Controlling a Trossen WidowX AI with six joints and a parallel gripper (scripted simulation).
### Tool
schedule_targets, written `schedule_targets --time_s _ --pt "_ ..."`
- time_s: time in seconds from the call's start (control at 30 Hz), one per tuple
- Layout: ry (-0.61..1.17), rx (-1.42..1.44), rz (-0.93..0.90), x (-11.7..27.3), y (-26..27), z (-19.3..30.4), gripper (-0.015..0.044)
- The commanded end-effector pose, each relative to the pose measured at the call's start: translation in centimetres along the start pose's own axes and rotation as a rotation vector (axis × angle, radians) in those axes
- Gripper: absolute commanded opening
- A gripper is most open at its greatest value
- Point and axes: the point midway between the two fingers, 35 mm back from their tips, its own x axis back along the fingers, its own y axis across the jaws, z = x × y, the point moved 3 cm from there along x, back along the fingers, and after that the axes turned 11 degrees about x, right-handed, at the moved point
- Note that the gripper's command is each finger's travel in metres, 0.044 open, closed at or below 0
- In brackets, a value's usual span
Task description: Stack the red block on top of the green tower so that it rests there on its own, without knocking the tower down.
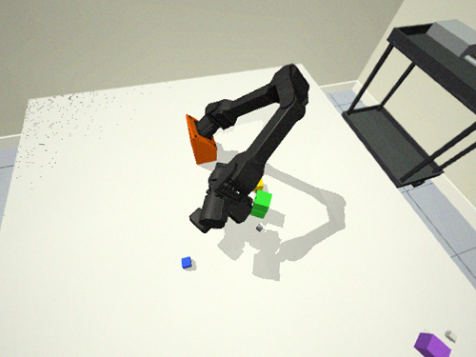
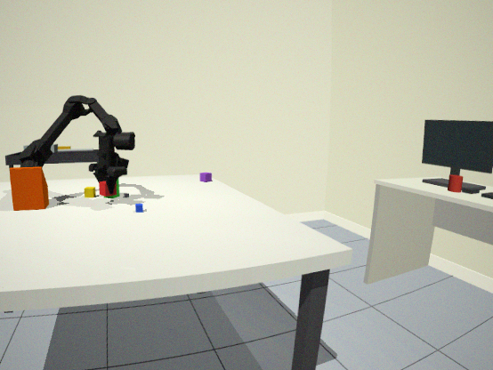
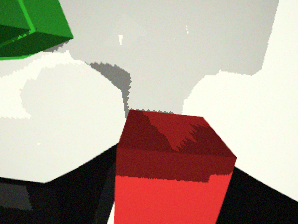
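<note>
Showing in top view: green tower (image 1: 261, 203) (image 2: 117, 189) (image 3: 47, 20) w/ flat, glossy sides, stacked on white worktop (image 1: 109, 280) (image 2: 178, 240); small blue cube (image 1: 186, 262) (image 2: 139, 207) well apart. Exterior: gripper (image 2: 109, 183) (image 3: 162, 151) approx half open, clamped on red block (image 2: 104, 188) (image 3: 170, 195), just beside tower, not on top; yellow cube (image 2: 90, 192) nearby. Wrist: red block btwn black fingers, smooth faces, sharp edges, upper part shaded; tower at upper L corner.

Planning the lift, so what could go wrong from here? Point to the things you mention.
The green tower (image 1: 262, 203) (image 2: 117, 189) (image 3: 42, 22) stands close beside the tool (image 2: 110, 189), so a sideways swing might knock it.

The red block (image 2: 104, 189) (image 3: 170, 197), gripped between the fingers, could clip the tower's upper edge if raised too little before moving over.
</note>
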Motion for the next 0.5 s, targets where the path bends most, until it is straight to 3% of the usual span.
schedule_targets --time_s 0.0,0.47 --pt "0.001 0.01 0.012 2.2 0.0 -0.2 0.0" --pt "0.003 0.009 0.013 8.3 0.0 -0.1 0.0"
